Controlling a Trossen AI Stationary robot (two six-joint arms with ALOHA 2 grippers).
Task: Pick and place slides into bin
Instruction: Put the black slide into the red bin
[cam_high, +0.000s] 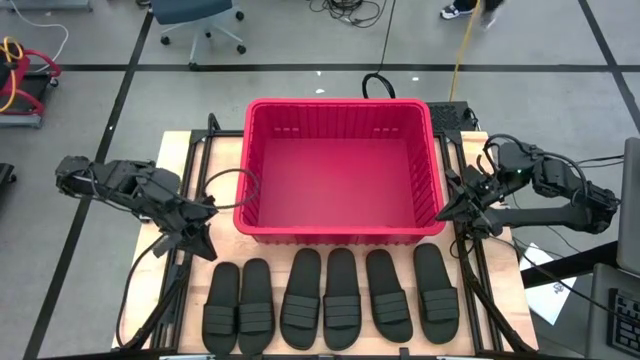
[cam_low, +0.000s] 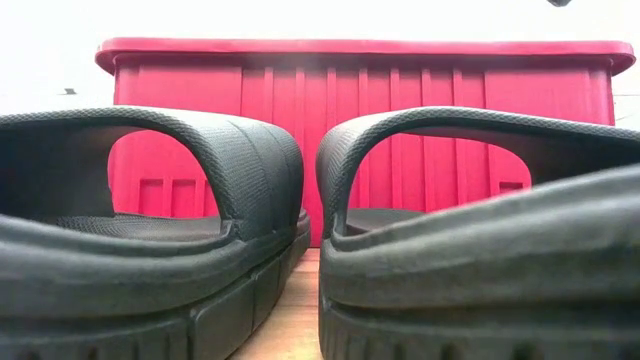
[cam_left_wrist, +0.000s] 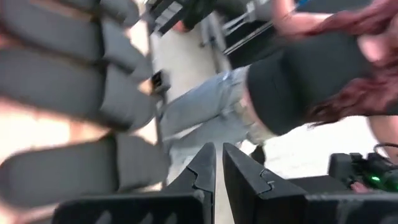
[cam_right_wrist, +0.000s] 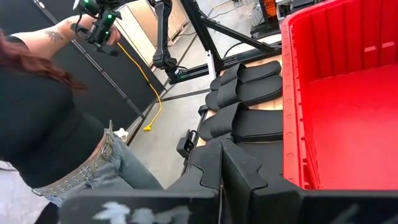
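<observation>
The light wooden worktop (cam_high: 180, 150) carries the large red ribbed plastic bin (cam_high: 340, 232), which shows nothing inside. Just in front of its near wall, 6 matching black open-toed slides (cam_high: 340, 298) lie side by side in a row, none yet placed.

The left hand (cam_high: 200, 238) hovers by the bin's left front corner, above the end of the row, its fingers (cam_left_wrist: 205, 171) drawn nearly together. The right hand (cam_high: 452, 212) sits at the bin's right wall, fingers (cam_right_wrist: 214, 165) closed on nothing.

The likeliest trouble is the tight row: neighbouring slides look close enough that a descending hand could nudge or drag a second one. Each wide ribbed strap probably flexes, so a shallow pinch may slip. Lifting too low risks catching a sole on the bin's thick rim.

A person (cam_right_wrist: 56, 124) stands close to the worktop, within possible reach of a swinging arm.
</observation>
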